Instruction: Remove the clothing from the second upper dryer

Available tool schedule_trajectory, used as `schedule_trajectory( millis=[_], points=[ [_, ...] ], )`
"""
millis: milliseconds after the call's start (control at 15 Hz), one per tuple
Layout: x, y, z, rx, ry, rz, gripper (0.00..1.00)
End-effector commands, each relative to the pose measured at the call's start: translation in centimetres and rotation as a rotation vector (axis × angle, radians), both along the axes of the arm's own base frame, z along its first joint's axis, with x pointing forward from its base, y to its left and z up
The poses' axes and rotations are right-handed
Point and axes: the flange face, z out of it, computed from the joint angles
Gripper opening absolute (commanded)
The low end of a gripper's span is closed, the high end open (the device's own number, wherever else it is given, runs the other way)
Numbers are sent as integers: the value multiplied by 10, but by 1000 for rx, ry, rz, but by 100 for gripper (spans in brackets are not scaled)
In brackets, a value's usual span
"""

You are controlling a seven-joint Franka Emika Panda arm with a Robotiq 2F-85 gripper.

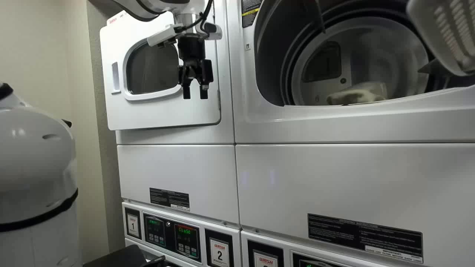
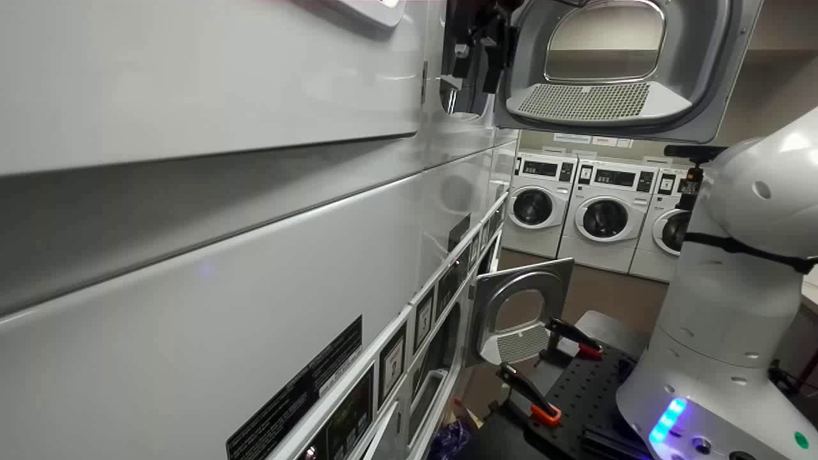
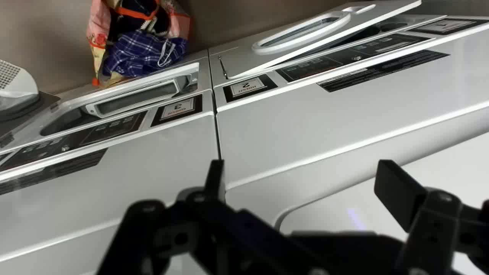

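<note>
The gripper (image 1: pixel 195 93) points down, its empty fingers (image 3: pixel 399 194) apart, outside a dryer door (image 1: pixel 152 74); the pale clothing (image 1: pixel 365 94) lies off its right in an exterior view, deeper, within the open upper dryer (image 1: pixel 334 124), so the reach probably runs sideways, then inward; the clothing's visible long axis lies near level, crosswise, one end toward the gripper

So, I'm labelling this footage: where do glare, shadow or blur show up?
Wrist view: a violet streak glares on the white door, and the pincer reads nearly black, its nearest parts soft. In an exterior view: the cloth lies in a dim drum, its detail indistinct. In an exterior view: shadow darkens the panel beneath that door.
</note>
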Motion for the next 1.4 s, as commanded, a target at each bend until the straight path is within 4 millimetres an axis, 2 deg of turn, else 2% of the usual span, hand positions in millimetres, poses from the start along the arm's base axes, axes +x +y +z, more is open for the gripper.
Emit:
schedule_trajectory(
  millis=[0,267,400,533,733,933,1200,1333],
  points=[
    [0,0,0,0,1,0,100],
    [1,-2,-1,-3,3,0,100],
    [10,-12,-5,-22,-3,-12,100],
    [24,-32,-12,-36,8,-40,100],
    [54,-78,-22,-68,-4,-90,100],
    [96,-135,-32,-79,-38,-134,100],
    [159,-200,-30,-85,-92,-160,100],
    [189,-220,-23,-106,-123,-175,100]
  ],
)
